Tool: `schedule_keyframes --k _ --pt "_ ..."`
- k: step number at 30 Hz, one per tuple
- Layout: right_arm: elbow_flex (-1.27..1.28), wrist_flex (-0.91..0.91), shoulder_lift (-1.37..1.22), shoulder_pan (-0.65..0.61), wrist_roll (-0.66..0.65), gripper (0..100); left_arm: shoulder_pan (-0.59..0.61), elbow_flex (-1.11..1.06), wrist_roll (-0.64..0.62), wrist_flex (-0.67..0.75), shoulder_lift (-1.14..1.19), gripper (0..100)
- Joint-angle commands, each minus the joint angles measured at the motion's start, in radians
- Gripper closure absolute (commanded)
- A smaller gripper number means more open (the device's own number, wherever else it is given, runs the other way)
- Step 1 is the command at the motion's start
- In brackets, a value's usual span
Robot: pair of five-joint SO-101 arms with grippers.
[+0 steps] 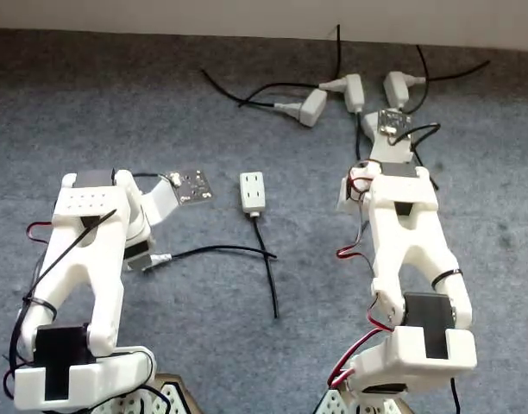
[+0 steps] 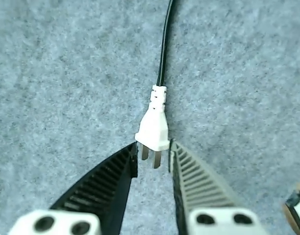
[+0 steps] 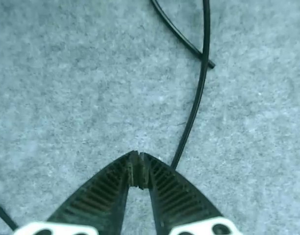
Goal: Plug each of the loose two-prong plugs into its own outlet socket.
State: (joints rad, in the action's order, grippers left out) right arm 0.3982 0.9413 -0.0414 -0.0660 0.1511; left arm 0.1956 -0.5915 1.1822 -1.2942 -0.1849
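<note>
Left tool: my left tool (image 2: 153, 152) is part-open; its tips flank the prong end of a white two-prong plug (image 2: 154, 128); I cannot tell whether they press on it

Plug: it lies flat on the grey carpeted bench (image 1: 117, 112), prongs towards me; its black cord (image 2: 163, 44) runs straight away from my fingers

Right tool: my right tool (image 3: 140, 164) is closed tip to tip on nothing; it hangs over bare carpet, just beside a thin black cable (image 3: 194, 107)

Outlet: a white rectangular outlet strip (image 1: 252, 191) lies between my two arms, well apart from the plug

Other plugs: three white plugs (image 1: 352, 89) lie near the bench's far edge, ahead of my right arm
</note>
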Motion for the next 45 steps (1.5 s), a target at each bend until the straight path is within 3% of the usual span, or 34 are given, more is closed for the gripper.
schedule_keyframes --k 1,11,20,26,32,36,41,45 --pt "-0.044 0.004 0.008 0.01 0.009 99.2 -0.007 0.033 0.005 0.055 -0.004 76" --pt "-0.044 0.004 0.008 0.01 0.009 99.2 -0.024 0.033 0.097 0.144 -0.002 75" --pt "-0.047 0.001 0.007 0.004 0.009 99.2 -0.008 0.01 0.101 0.351 0.157 75" --pt "-0.047 -0.002 0.005 0.004 0.009 99.2 -0.01 0.128 0.127 0.242 0.191 75" --pt "-0.045 -0.002 0.004 0.004 0.009 99.2 -0.015 0.386 0.11 -0.069 0.191 75" --pt "-0.044 -0.002 0.004 0.004 0.009 99.2 -0.021 0.424 0.114 -0.23 0.199 75" --pt "-0.044 -0.002 0.004 0.004 0.009 99.2 -0.027 0.305 0.138 -0.239 0.2 75" --pt "-0.044 -0.002 0.004 0.004 0.009 99.2 -0.027 0.206 0.155 -0.13 0.193 75"
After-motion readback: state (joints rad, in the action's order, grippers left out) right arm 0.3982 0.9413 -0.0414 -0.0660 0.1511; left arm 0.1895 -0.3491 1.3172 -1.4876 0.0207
